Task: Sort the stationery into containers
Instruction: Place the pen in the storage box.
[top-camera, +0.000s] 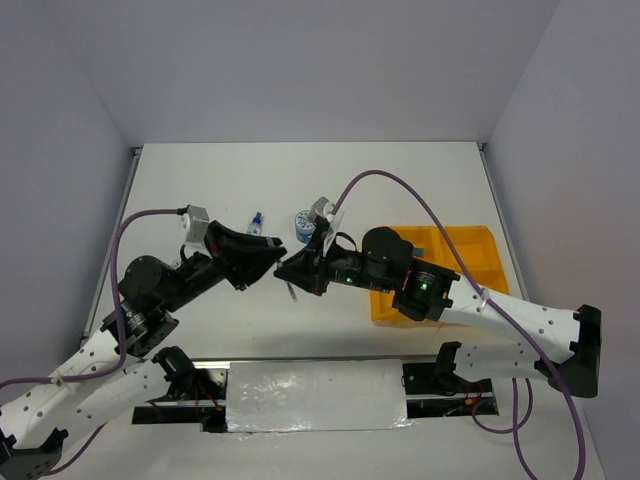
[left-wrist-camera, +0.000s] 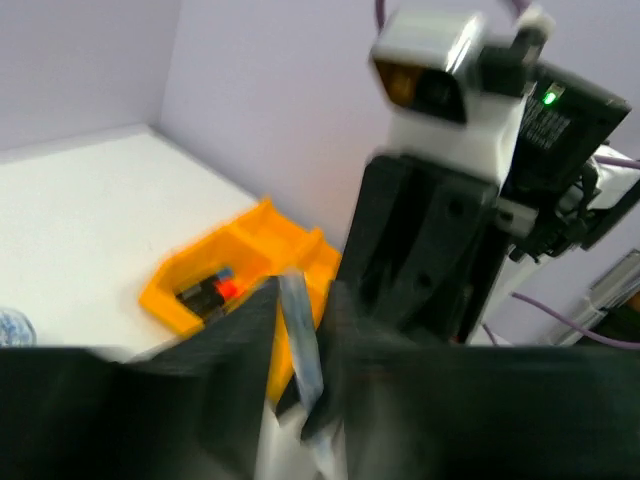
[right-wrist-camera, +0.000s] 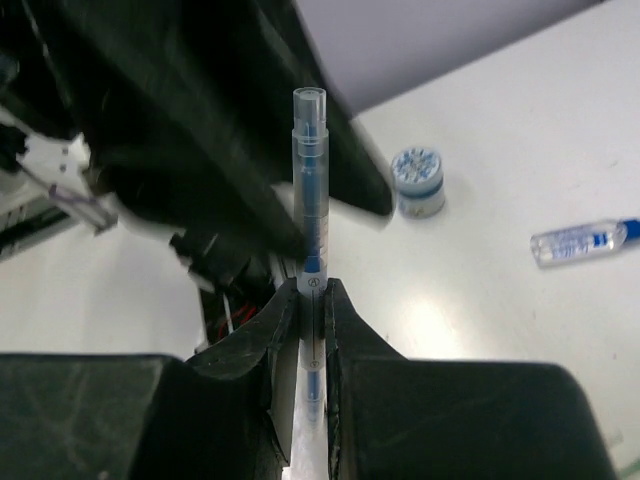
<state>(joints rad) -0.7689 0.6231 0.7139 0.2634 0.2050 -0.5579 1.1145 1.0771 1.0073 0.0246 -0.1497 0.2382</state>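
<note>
The left gripper (top-camera: 272, 262) reaches in from 8 o'clock to the middle of the white table (top-camera: 200, 180). In its own wrist view its dark fingers (left-wrist-camera: 235, 340) are opening to a gap wider than the pen (right-wrist-camera: 310, 190). That view is blurred, but the fingers look to be letting go of it.

At 11 o'clock from where the grippers meet, the blue-capped clear bottle (top-camera: 256, 223) lies on its side on the bare table. It carries blue print that is too small to read.

The pen is clear, with blue ink inside and no legible marking. It runs between the two grippers, off the table.

At 12 o'clock a round blue-white pot (top-camera: 303, 219) stands upright, just beside the bottle but apart from it. Its lid has a pattern but no words that can be made out.

The right gripper (top-camera: 293, 268) comes in from 3 o'clock, tip to tip with the left one. Its fingers (right-wrist-camera: 345, 330) are pinched tight on the pen's lower half.

Further toward 3 o'clock sits the orange-yellow tray (top-camera: 478, 262), its near-left part hidden under the right arm. The left wrist view shows short black highlighters (left-wrist-camera: 205, 295) lying in one compartment, one with an orange-red cap.

Open tabletop stretches toward 12 o'clock up to the back wall, and toward 9 o'clock. The tray's right rim lies close to the table's right edge.
</note>
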